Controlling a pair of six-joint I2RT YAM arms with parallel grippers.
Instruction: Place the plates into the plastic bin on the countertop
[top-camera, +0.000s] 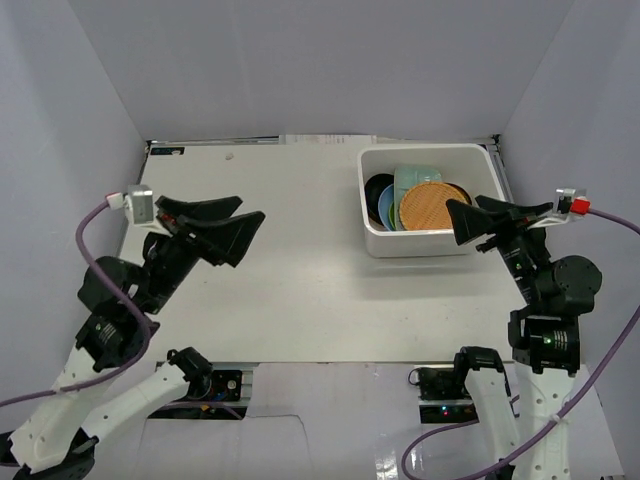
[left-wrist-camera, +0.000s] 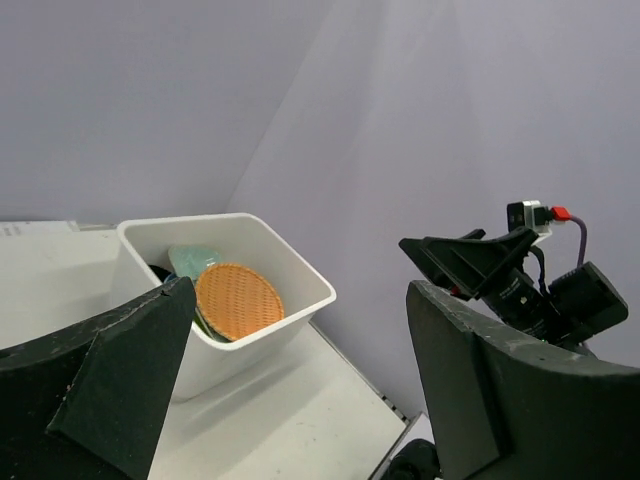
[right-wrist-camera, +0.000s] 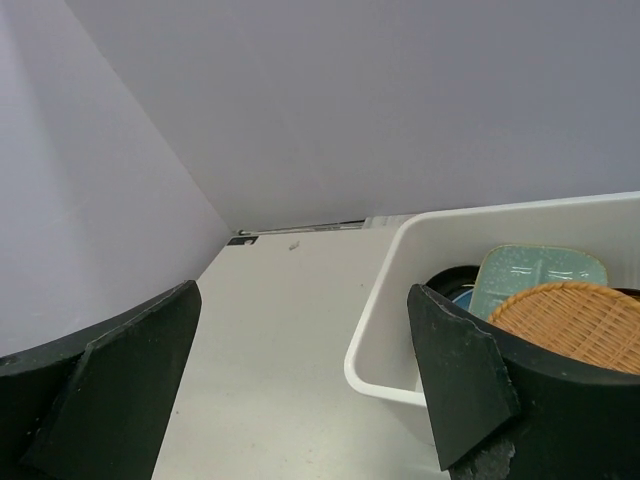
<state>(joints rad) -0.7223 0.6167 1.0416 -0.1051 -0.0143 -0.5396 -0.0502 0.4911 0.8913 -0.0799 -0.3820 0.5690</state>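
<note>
The white plastic bin (top-camera: 372, 235) stands at the back right of the countertop (top-camera: 290, 290). Plates lean stacked inside it: a woven tan plate (top-camera: 432, 205) in front, a pale teal rounded-rectangular plate (top-camera: 415, 176) behind it, a light blue plate (top-camera: 386, 207) and a black plate (top-camera: 373, 192) at the left. The bin also shows in the left wrist view (left-wrist-camera: 285, 335) and right wrist view (right-wrist-camera: 385, 330). My left gripper (top-camera: 240, 228) is open and empty over the table's left side. My right gripper (top-camera: 462, 225) is open and empty just right of the bin.
Grey-lilac walls enclose the table on three sides. A dark label (top-camera: 167, 151) lies at the back left corner. Both arm bases (top-camera: 215, 383) sit at the near edge.
</note>
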